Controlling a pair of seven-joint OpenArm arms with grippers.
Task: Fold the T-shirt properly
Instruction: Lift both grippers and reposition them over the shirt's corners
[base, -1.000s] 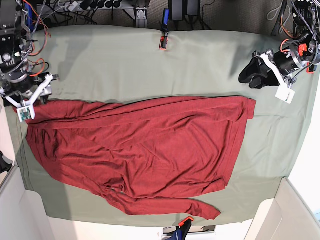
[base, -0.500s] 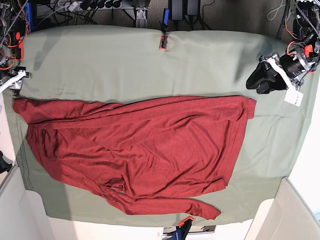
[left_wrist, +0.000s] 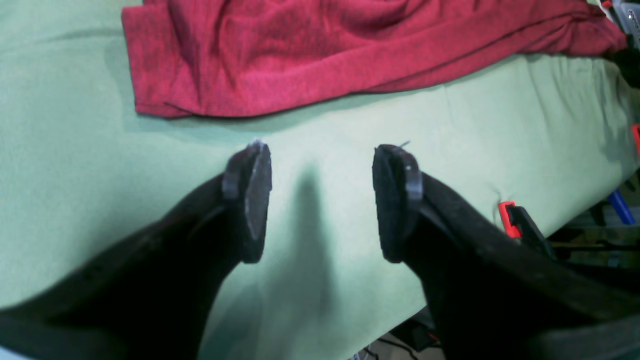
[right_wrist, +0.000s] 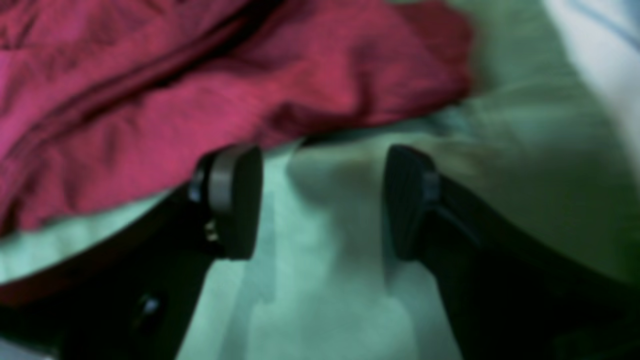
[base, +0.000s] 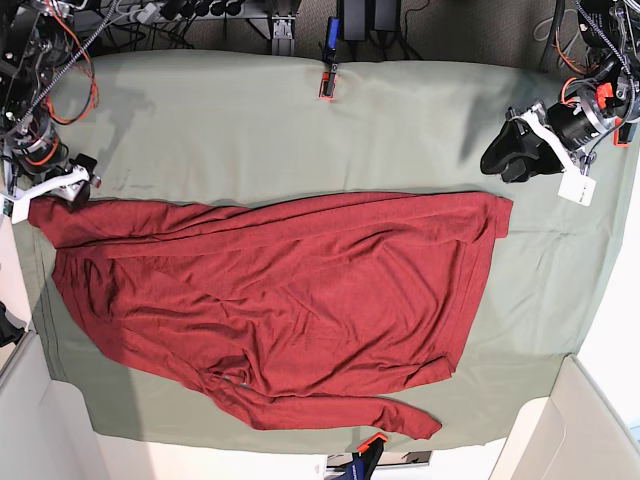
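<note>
The dark red T-shirt (base: 290, 300) lies spread across the pale green cloth (base: 250, 130), with a sleeve trailing toward the front edge. My left gripper (base: 505, 152) hovers open and empty just beyond the shirt's far right corner. In the left wrist view the gripper (left_wrist: 322, 155) has its jaws apart over green cloth, and the shirt's edge (left_wrist: 325, 45) lies ahead of it. My right gripper (base: 72, 183) is at the shirt's far left corner. In the right wrist view it (right_wrist: 322, 160) is open and empty, with the shirt's edge (right_wrist: 200, 90) just in front.
An orange clamp (base: 326, 82) pins the cloth at the far edge, and another (base: 368, 442) at the near edge. Cables and power strips lie beyond the far edge. White bin walls stand at both near corners. A clamp (left_wrist: 507, 220) also shows in the left wrist view.
My right gripper let go of the shirt's left corner, pulled away up-left, then came back beside it. The corner now lies slightly further right. My left gripper shifted slightly and returned.
</note>
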